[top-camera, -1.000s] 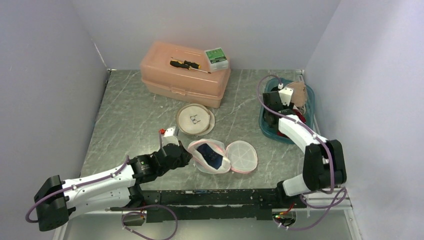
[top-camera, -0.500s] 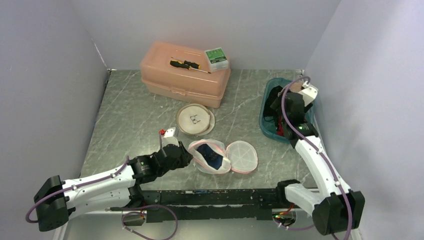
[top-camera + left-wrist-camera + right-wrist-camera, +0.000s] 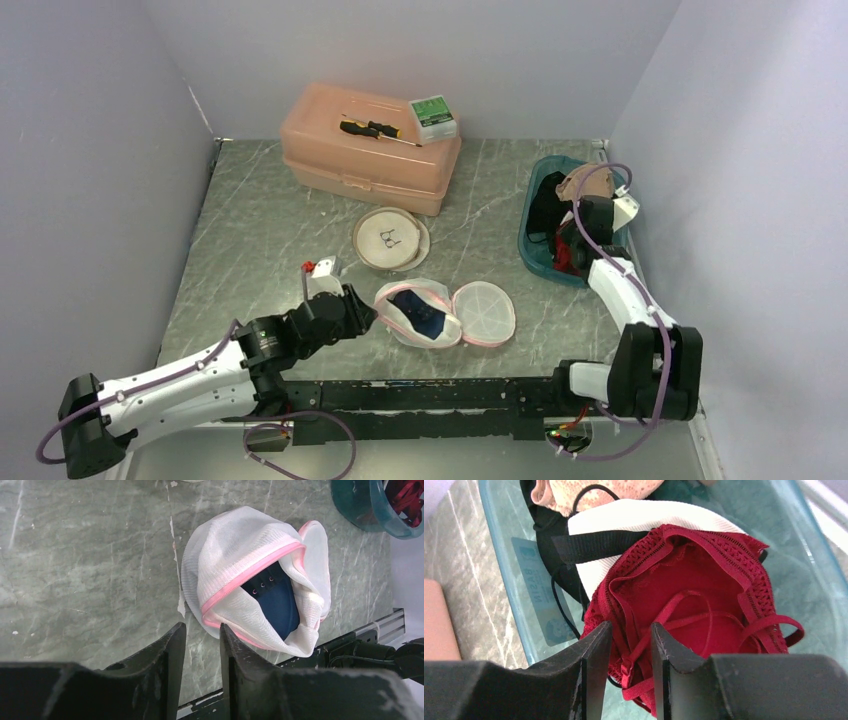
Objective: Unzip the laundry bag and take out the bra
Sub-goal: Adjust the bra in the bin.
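Observation:
The white mesh laundry bag point(image 3: 412, 337) point(image 3: 240, 555) with pink trim lies unzipped near the table's front, its round flap point(image 3: 484, 312) folded out to the right. A navy bra point(image 3: 420, 310) point(image 3: 277, 600) shows inside the opening. My left gripper point(image 3: 366, 312) point(image 3: 200, 626) sits low just left of the bag, open by a narrow gap with only table between its fingers. My right gripper point(image 3: 572, 245) point(image 3: 631, 624) hovers over the teal bin point(image 3: 530, 262) point(image 3: 504, 540), open a little above a red lace bra point(image 3: 573, 258) point(image 3: 694, 595), whose straps show in the gap.
The bin also holds beige lace point(image 3: 599, 487), white point(image 3: 634, 520) and black point(image 3: 549, 535) garments. At the back stands a peach toolbox point(image 3: 370, 160) with a screwdriver point(image 3: 375, 129) and a green box point(image 3: 433, 115) on top. A round white pouch point(image 3: 390, 238) lies mid-table. A black rail point(image 3: 420, 395) runs along the front edge.
My left gripper opened from shut and drew back slightly left of the bag. My right arm swung from the bin's left side to its right; its jaws widened, then narrowed.

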Robot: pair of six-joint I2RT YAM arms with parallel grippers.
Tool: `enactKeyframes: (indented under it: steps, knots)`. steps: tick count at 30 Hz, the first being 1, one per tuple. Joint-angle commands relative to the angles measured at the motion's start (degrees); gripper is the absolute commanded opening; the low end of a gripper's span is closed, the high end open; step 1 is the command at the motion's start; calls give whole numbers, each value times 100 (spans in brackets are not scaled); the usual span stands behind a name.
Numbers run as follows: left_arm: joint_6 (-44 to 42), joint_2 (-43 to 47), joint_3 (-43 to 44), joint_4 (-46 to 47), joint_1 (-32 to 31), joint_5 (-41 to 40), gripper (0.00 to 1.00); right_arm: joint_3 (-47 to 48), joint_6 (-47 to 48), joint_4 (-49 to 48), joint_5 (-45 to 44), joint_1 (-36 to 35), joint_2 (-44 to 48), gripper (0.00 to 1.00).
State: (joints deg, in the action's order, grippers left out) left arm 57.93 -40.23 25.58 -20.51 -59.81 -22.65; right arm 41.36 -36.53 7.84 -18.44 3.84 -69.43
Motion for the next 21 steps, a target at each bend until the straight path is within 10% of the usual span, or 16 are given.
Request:
enactKeyframes:
  steps: [1, 7, 12, 21]
  knots:
    - [-26, 154, 206, -349, 9, -229, 40, -19, -150, -527, 238, 21, -228, 38]
    - [-143, 80, 482, -659, 13, -401, 48, -25, -123, -420, 24, -308, 645, 51]
    - [-740, 117, 958, -996, 13, -544, 62, 445, 514, -12, -530, -2093, 1687, 61]
    - [-1568, -134, 1269, -694, 12, -98, 70, -920, 511, -537, 2251, -4430, 2789, 61]
